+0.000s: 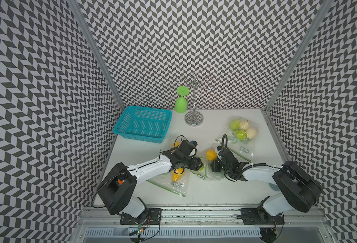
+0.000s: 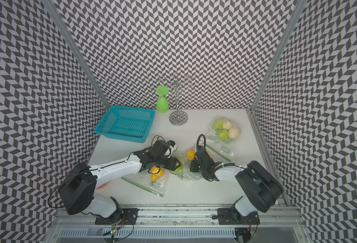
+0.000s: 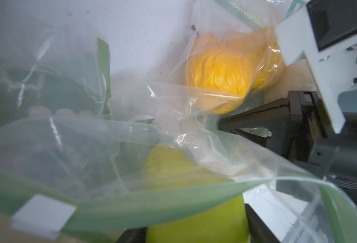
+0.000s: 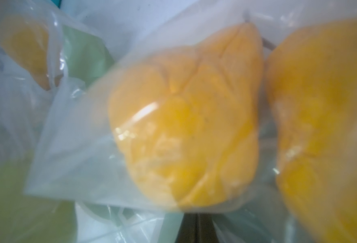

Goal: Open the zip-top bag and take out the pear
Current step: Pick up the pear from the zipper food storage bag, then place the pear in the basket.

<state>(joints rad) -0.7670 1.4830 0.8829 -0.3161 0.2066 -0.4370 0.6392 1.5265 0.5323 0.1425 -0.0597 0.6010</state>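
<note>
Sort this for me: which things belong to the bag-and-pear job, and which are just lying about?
In the job: middle bag, green pear in the left gripper, right gripper pinching the bag.
Lying about: blue basket, green glass, metal rack, bag of four pears, near-side bag holding a yellow pear.

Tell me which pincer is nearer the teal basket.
Left. The left pincer lies off the teal basket's front corner; the right pincer faces it from farther out.

White arms (image 1: 150, 168), black joints (image 1: 120, 190)
</note>
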